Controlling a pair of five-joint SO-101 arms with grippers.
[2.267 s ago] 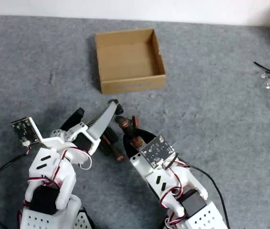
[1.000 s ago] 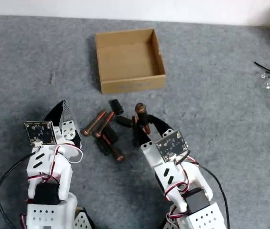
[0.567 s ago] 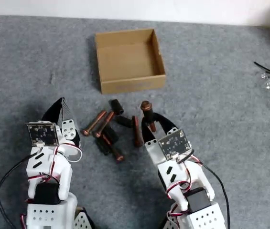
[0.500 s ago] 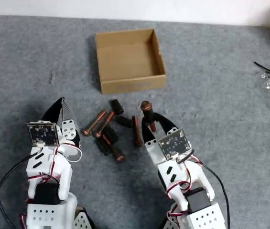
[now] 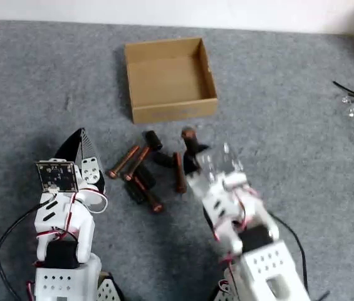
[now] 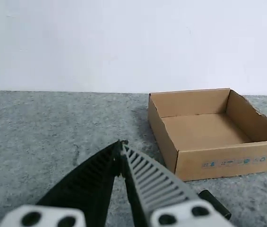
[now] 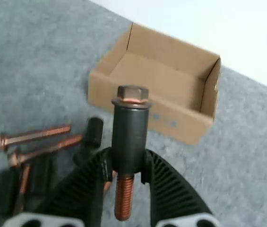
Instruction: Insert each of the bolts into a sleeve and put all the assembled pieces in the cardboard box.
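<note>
While my right arm leans over the grey desk, its pincer is clamped round a black cylindrical sleeve with a copper hex-head bolt through it, held upright short of the open brown cardboard box. My left pincer is closed on nothing, pointing forward beside the loose copper bolts.

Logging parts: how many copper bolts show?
5 bolts: one in a sleeve in the right claw; four on the table: two side by side, one farther from the box, one beside the claw. Others may be hidden.
</note>
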